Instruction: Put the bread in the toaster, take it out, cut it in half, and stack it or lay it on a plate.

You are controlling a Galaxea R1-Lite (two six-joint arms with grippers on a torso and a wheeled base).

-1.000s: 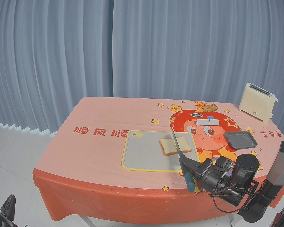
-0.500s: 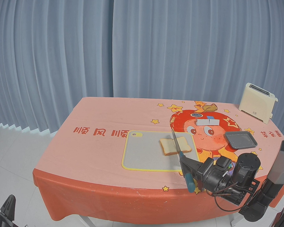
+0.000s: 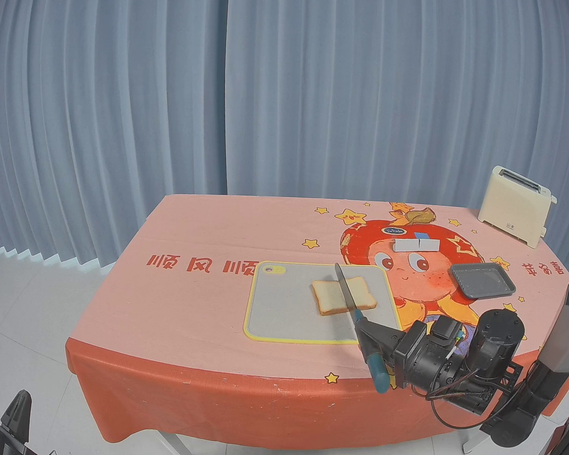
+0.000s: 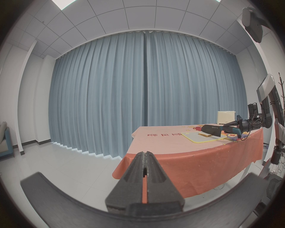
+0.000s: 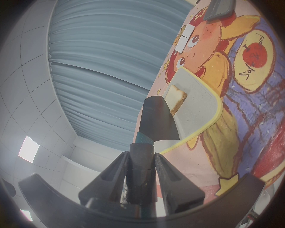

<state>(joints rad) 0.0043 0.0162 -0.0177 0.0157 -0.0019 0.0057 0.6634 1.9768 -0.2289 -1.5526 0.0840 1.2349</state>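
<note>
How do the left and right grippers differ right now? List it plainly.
The left gripper has its fingers shut on nothing; the right gripper is shut on the handle of the knife. The left gripper sits low, away from the table; the right gripper is at the table's near edge, with the blade across the bread on the cutting board. Both are black and two-fingered.

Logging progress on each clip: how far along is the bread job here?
Done: the bread is out of the toaster and lies on the cutting board. In hand: the right hand grips the knife, blade across the slice, which looks uncut. Left: finish the cut and put the halves on the grey plate.
</note>
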